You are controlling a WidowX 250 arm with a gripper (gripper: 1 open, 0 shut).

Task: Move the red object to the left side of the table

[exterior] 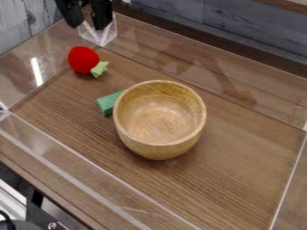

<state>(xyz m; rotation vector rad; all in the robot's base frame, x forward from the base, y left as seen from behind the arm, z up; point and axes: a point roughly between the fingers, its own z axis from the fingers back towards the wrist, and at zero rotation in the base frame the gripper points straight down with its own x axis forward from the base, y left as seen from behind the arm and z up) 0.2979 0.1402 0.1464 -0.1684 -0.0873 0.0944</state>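
Observation:
The red object (82,58), a small round red toy fruit with a green leafy stem, lies on the dark wood-grain table (240,135) near its far left corner. My gripper (88,18) hangs above and behind the fruit at the frame's top edge, apart from it. Its dark fingers (103,13) are spread, open, with nothing between them. The upper part of the gripper is cut off by the frame.
A wooden bowl (161,118) stands mid-table, with a flat green piece (110,102) touching its left side. Low clear acrylic walls (72,166) edge the tabletop. A clear acrylic bracket stands below the gripper.

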